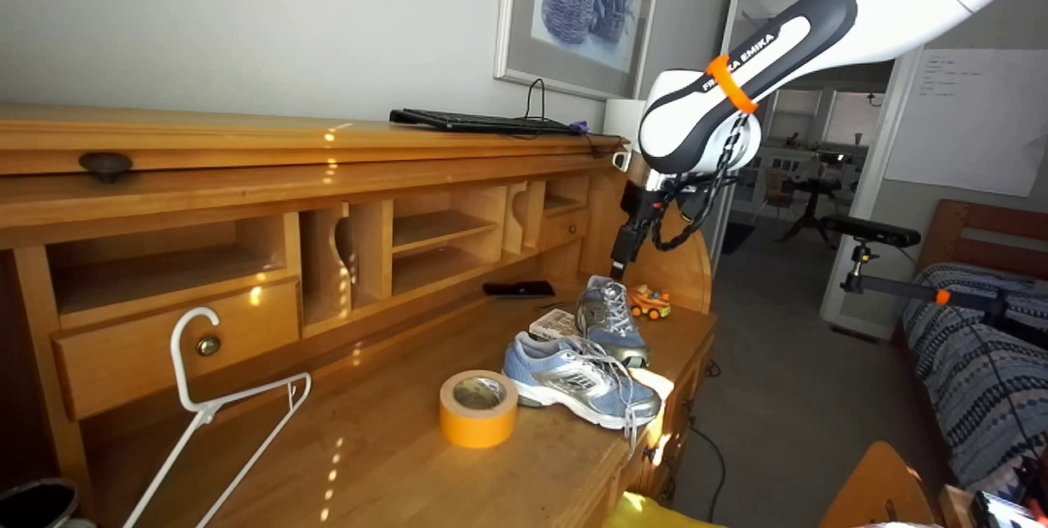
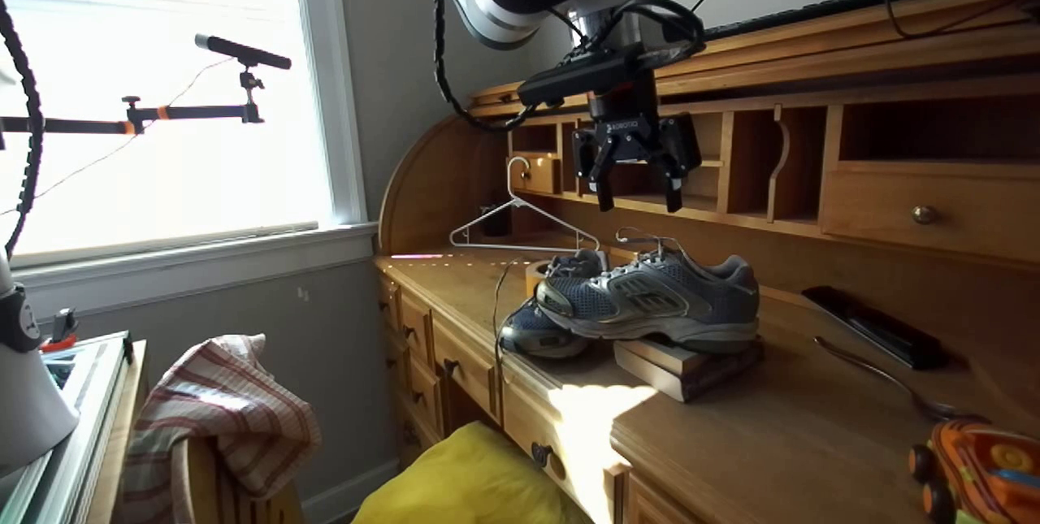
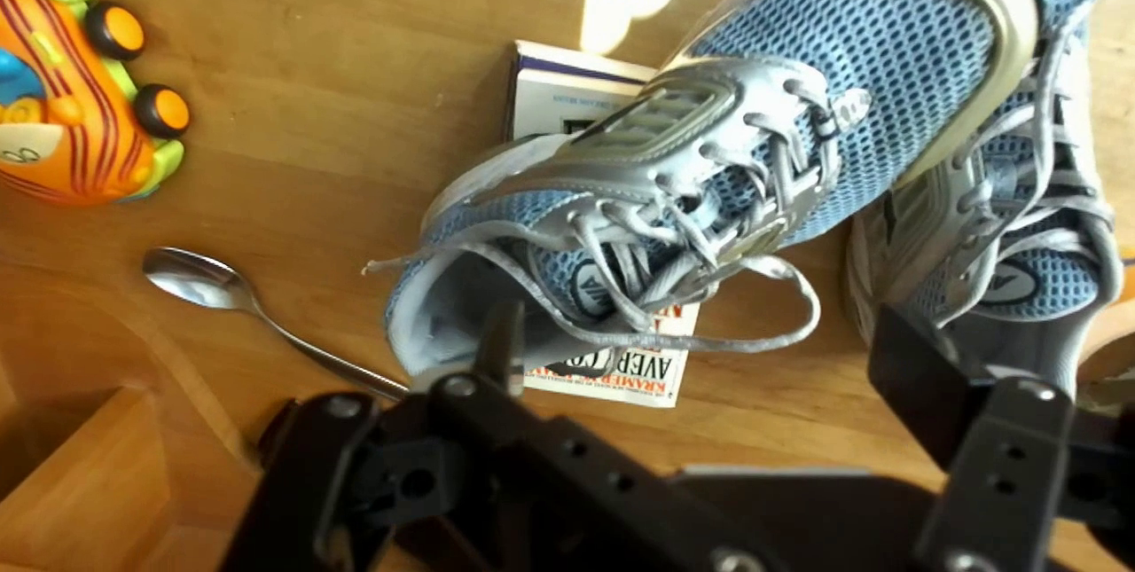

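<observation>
Blue-and-silver shoes [image 3: 714, 160], red-striped orange toy car [image 3: 80, 106], black pincer [image 2: 639, 199]

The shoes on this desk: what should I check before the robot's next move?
1. Gripper open: ok, its fingers stand apart.
2. Gripper empty: ok, nothing between the fingers.
3. Raised shoe steady: cannot tell; it rests on a book, contact with the other shoe unclear.
4. Laces tucked in: not ok, a loop sticks out.
5. Spoon clear of the shoes: ok, lying apart.
</observation>
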`<state>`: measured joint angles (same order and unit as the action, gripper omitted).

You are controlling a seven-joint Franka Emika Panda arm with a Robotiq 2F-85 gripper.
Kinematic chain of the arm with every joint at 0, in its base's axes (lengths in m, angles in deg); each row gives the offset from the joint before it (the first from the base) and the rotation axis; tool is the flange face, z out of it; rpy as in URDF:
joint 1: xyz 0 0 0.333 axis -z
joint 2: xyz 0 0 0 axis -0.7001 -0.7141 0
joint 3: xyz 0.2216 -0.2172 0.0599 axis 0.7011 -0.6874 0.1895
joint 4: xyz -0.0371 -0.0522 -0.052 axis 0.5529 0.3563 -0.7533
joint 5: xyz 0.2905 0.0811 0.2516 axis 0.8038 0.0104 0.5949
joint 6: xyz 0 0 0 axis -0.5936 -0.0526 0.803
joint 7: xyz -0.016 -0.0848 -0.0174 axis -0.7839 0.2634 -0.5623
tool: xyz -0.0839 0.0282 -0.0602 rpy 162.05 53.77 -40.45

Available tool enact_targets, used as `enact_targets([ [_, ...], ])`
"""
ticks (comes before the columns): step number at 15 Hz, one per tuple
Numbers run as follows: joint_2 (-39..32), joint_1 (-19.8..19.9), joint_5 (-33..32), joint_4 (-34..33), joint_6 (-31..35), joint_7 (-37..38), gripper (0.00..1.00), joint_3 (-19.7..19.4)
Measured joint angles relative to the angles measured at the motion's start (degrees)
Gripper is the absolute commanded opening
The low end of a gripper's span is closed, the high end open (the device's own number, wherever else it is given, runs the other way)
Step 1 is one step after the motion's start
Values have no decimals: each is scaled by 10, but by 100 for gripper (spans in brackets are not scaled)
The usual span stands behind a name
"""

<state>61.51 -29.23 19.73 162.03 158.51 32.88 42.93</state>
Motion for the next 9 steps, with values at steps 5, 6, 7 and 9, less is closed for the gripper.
enact_targets([
  [5,-21,23,8,-5,2,-78,100,18],
  [6,-25,26,8,-7,2,-91,100,20],
  [7,-29,28,8,-11,2,-102,100,21],
  [9,-37,30,8,-20,2,-124,100,21],
])
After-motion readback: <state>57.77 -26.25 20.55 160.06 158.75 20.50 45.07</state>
